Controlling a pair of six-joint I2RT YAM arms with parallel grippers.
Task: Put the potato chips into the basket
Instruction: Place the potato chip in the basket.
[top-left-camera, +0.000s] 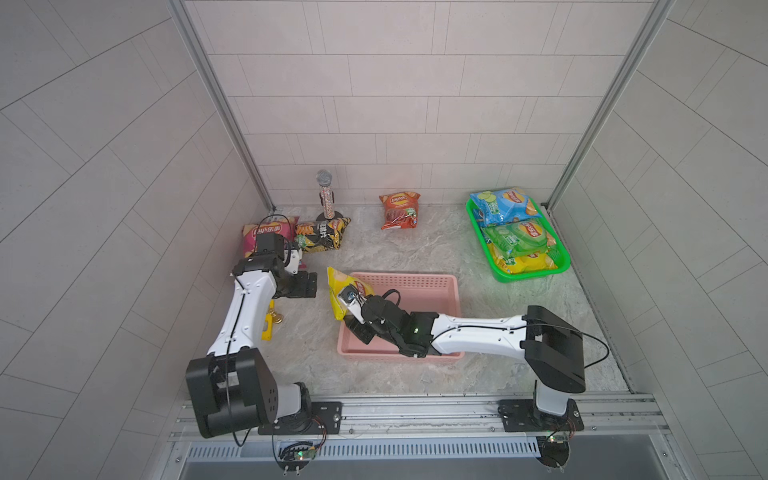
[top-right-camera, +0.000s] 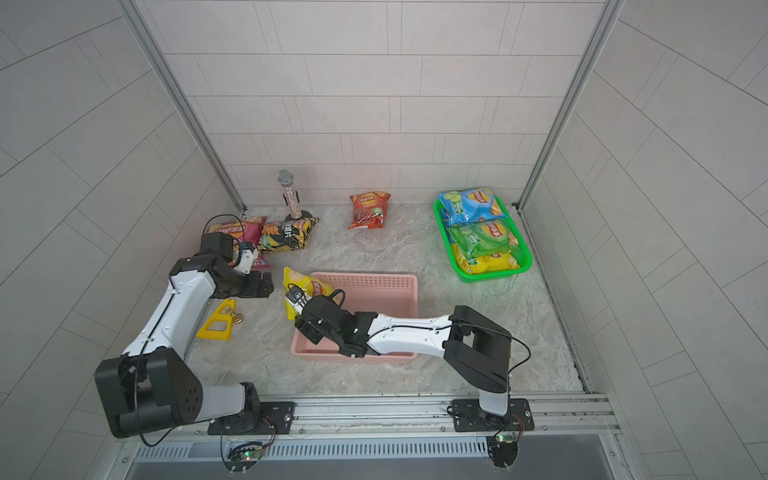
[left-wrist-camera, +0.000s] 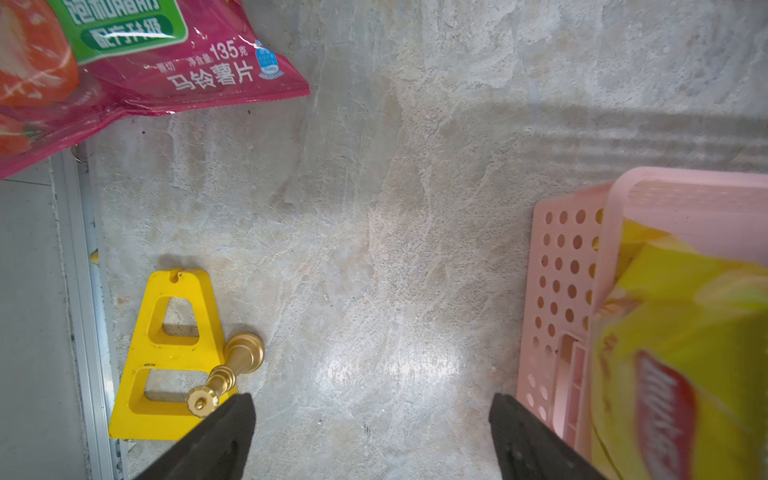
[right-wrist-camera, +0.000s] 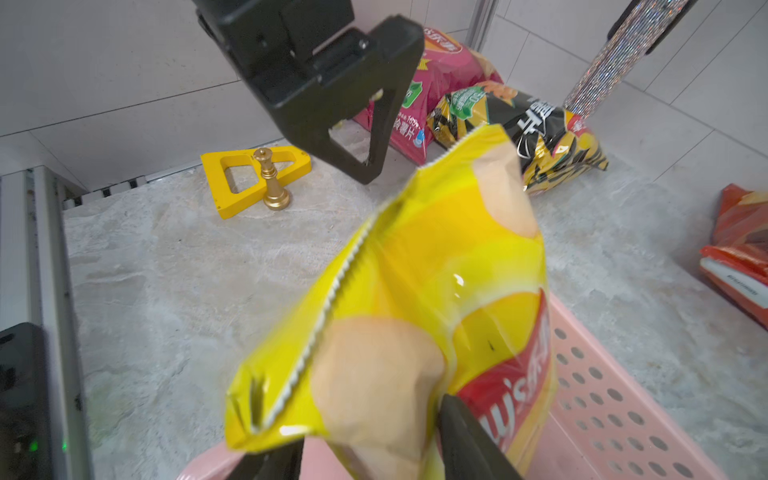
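A yellow potato chips bag (right-wrist-camera: 436, 291) stands tilted over the far left corner of the pink basket (top-left-camera: 415, 276), part of it outside the rim. My right gripper (right-wrist-camera: 372, 424) straddles the bag's lower end; its jaws stand apart, open, and the bag looks blurred between them. In both top views the bag (top-right-camera: 301, 286) rises just ahead of the right wrist. My left gripper (left-wrist-camera: 372, 399) hovers open over bare floor left of the basket (left-wrist-camera: 557, 270), holding nothing. A magenta bag (top-left-camera: 266, 232), a black bag (top-left-camera: 322, 235) and a red bag (top-left-camera: 399, 210) lie further back.
A green tray (top-left-camera: 532, 274) at the back right holds blue, green and yellow bags. A glittery microphone (top-left-camera: 326, 195) stands behind the black bag. A yellow triangular frame (left-wrist-camera: 166, 353) and a gold chess piece (left-wrist-camera: 232, 365) lie by the left arm.
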